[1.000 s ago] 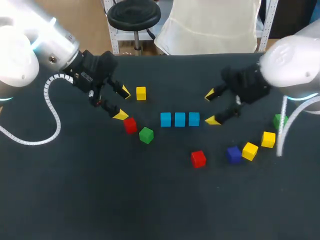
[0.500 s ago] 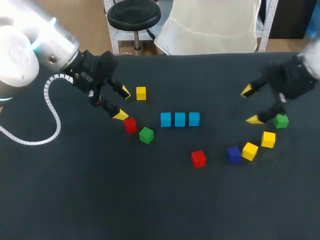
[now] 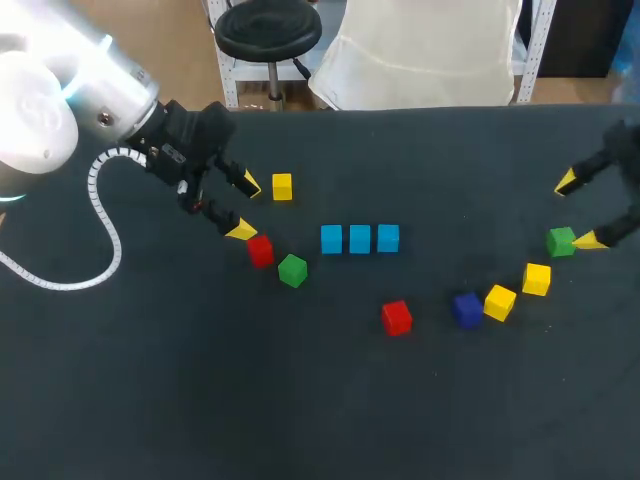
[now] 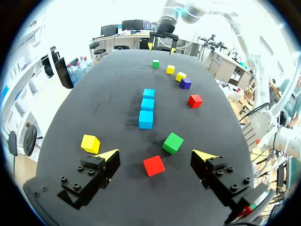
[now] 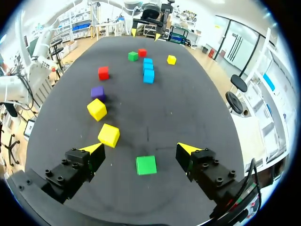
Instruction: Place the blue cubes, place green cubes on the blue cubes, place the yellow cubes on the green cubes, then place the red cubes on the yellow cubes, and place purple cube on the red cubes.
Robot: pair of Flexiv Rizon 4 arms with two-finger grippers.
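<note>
Three light blue cubes (image 3: 360, 238) lie in a row at the table's middle. My left gripper (image 3: 243, 207) hangs open at the left, with a red cube (image 4: 154, 165) just ahead between its fingers and a green cube (image 4: 172, 142) beyond. A yellow cube (image 3: 282, 186) lies beside it. My right gripper (image 3: 578, 211) is open at the table's right edge, and a green cube (image 5: 146, 165) sits untouched between its tips. Ahead of it lie two yellow cubes (image 5: 108, 135), a purple cube (image 3: 467, 309) and a second red cube (image 3: 397, 317).
The black table (image 3: 200, 400) has wide bare room along the whole front. The cubes at the right lie close together in an arc; those at the left sit within a hand's width of each other.
My right arm has drawn back from beside the blue row to the table's right edge, over the green cube there. The left arm and all the cubes have stayed put.
</note>
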